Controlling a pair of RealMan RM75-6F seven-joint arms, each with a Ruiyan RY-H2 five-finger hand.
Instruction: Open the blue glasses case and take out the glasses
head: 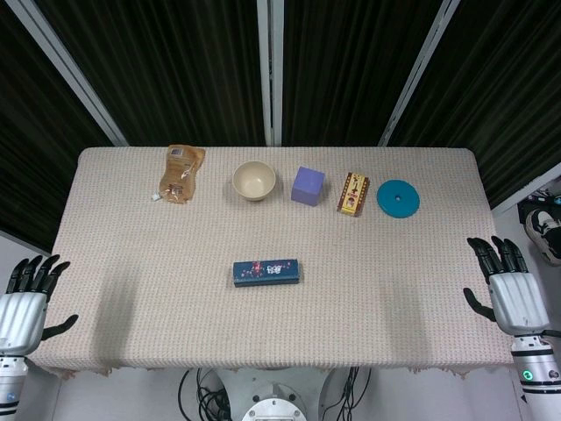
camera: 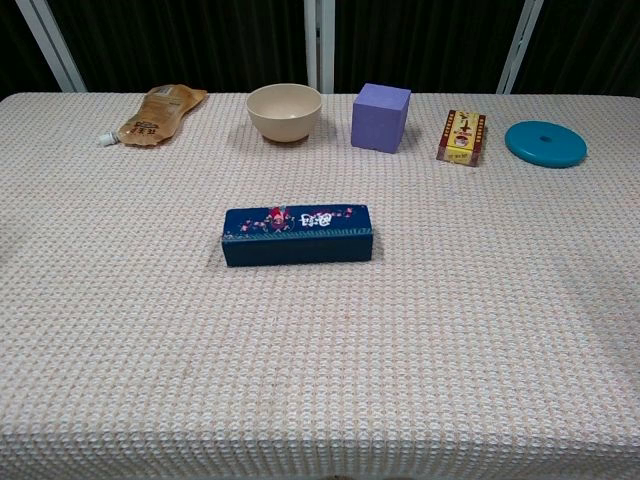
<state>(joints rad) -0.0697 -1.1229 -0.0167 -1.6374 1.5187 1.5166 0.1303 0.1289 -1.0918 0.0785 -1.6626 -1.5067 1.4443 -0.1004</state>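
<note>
Both hands, left hand (head: 26,303) and right hand (head: 511,289), hang empty with fingers spread at opposite ends of the counter (head: 131,289), well apart from the blue glasses case (head: 267,273). We judge the task not begun: the case lies closed near the counter's middle, glasses unseen. Only the head view shows our hands; the chest view shows the case's lid pattern more clearly.

- Table (head: 131,298): covered in a beige woven cloth, dark curtains behind.
- Brown spouted pouch (head: 181,173): far left of the back row, lying flat.
- Cream bowl (head: 254,181): upright, right of the pouch.
- Purple cube (head: 308,186): beside the bowl.
- Small red-and-yellow box (head: 353,193): right of the cube.
- Teal disc (head: 398,198): row's right end, flat.
</note>
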